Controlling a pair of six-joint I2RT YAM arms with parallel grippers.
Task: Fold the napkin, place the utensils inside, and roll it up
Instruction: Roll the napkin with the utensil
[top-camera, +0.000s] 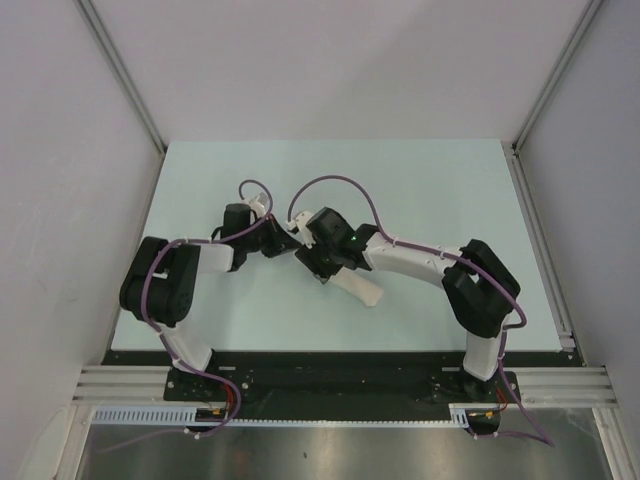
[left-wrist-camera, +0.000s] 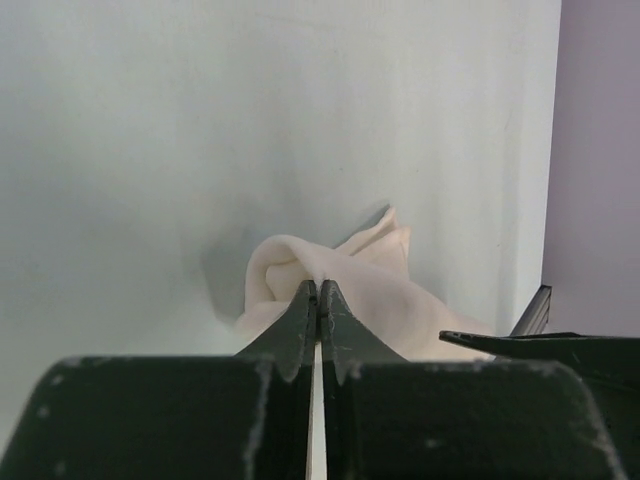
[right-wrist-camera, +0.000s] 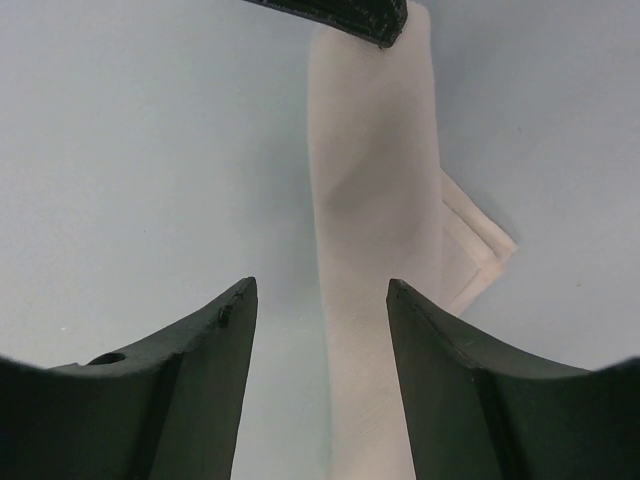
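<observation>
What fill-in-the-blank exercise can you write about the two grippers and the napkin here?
1. The left gripper is ___ on the bunched end of the napkin.
2. The right gripper is ___, with the napkin's long strip showing between its fingers.
3. The napkin lies on the pale ___.
Missing words: shut; open; table.

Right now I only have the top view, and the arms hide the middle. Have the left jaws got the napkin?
Observer: Yes. The left jaws are shut, fingertips pinching a raised bunch of the napkin.
Operator: And the right jaws?
Observer: Open. Their fingers hover over the long folded strip, not closed on it.
Operator: Any knife?
Observer: None visible in either wrist view.
</observation>
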